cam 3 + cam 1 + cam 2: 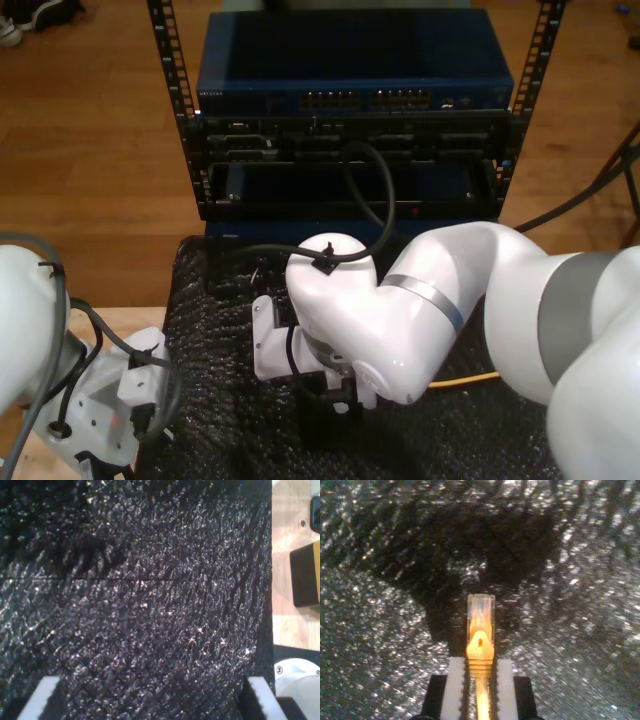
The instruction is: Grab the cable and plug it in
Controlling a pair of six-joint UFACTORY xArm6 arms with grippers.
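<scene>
Two end effectors over black textured mat [140, 605]: my second gripper [480, 690] is closed on the cable [481, 645] just behind its clear plug [481, 607], plug pointing to 12 o'clock, w/ my first gripper [150, 700] open, nothing between fingers.

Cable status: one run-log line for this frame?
cable: plug end held | my second pincer: shut on cable | my first pincer: open over black mat | rack switch: not yet plugged
</scene>
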